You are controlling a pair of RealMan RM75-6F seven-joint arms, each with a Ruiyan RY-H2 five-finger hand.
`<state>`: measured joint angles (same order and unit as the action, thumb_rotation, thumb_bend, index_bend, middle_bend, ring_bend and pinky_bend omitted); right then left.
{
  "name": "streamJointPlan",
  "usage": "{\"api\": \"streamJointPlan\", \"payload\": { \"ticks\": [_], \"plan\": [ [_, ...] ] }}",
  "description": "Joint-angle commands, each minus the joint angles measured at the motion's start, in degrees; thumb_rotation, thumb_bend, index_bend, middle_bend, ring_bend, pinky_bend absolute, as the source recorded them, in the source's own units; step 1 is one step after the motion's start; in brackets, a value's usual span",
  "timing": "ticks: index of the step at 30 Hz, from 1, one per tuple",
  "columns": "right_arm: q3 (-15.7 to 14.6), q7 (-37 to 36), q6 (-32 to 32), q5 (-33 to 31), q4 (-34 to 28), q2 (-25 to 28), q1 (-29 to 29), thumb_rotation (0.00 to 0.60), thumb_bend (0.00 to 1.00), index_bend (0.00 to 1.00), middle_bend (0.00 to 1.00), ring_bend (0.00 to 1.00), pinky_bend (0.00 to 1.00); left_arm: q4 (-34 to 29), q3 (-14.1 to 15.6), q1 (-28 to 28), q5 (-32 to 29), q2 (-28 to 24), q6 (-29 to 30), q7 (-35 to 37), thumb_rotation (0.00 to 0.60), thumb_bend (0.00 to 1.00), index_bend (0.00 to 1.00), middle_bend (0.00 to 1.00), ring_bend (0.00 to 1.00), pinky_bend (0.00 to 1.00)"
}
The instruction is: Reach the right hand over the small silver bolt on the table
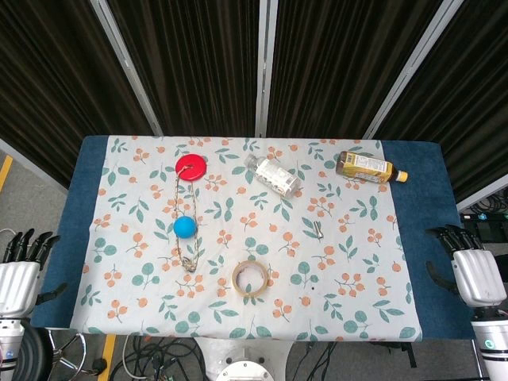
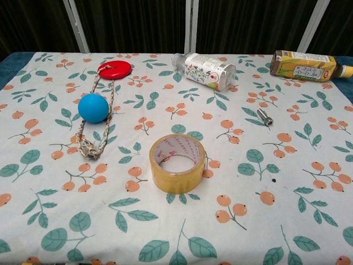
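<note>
Dark curtains behind; desk (image 1: 429,238) under floral cloth. Our right robot hand (image 1: 475,266) hung off desk's right edge, fingers apart, holding nothing; left robot hand (image 1: 22,266) likewise at left edge. We judged: sweep right robot hand inward, stop above bolt. Small silver bolt (image 1: 317,231) lay flat right of centre, long axis roughly front-to-back.

Left robot hand (image 1: 22,266): black fingers, silver-white ribbed palm housing, pale cylindrical wrist below. Right robot hand (image 1: 474,270): same build, black fingers, silver-grey back plate, pale cylindrical wrist. Both only in head view.
</note>
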<state>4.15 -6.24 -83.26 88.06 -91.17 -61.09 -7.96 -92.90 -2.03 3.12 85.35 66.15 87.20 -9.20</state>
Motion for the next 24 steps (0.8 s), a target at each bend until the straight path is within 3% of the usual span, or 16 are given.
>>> {"api": "streamJointPlan", "payload": {
  "ticks": [1, 13, 19, 24],
  "plan": [
    [-0.1, 0.0, 0.2, 0.2, 0.0, 0.0, -0.1, 0.6, 0.28, 0.25, 0.26, 0.14, 0.18, 0.0, 0.0, 0.0, 0.0, -0.1, 0.0, 0.0, 0.6, 0.09, 0.18, 0.14, 0.0, 0.02],
    [-0.3, 0.4, 5.1, 2.1, -0.6, 1.0, -3.8, 0.6, 0.28, 0.25, 0.26, 0.14, 0.18, -0.1, 0.3, -0.3, 0.7, -0.1, 0.5, 0.3, 0.6, 0.09, 0.18, 0.14, 0.0, 0.02],
    [1.0, 0.3, 14.9, 0.0, -1.1, 1.6, -9.9, 0.6, 0.29, 0.25, 0.3, 0.14, 0.18, 0.0, 0.4, -0.4, 1.4, -0.3, 0.8, 0.6, 0.6, 0.09, 0.18, 0.14, 0.0, 0.02],
    [3.3, -1.5, 26.1, -3.0, 1.2, -1.1, -17.8, 0.6, 0.38, 0.2, 0.31, 0.14, 0.18, 0.3, 0.2, -0.3, 1.2, -0.1, 0.9, 1.1, 0.6, 0.09, 0.18, 0.14, 0.0, 0.02]
  ]
}}
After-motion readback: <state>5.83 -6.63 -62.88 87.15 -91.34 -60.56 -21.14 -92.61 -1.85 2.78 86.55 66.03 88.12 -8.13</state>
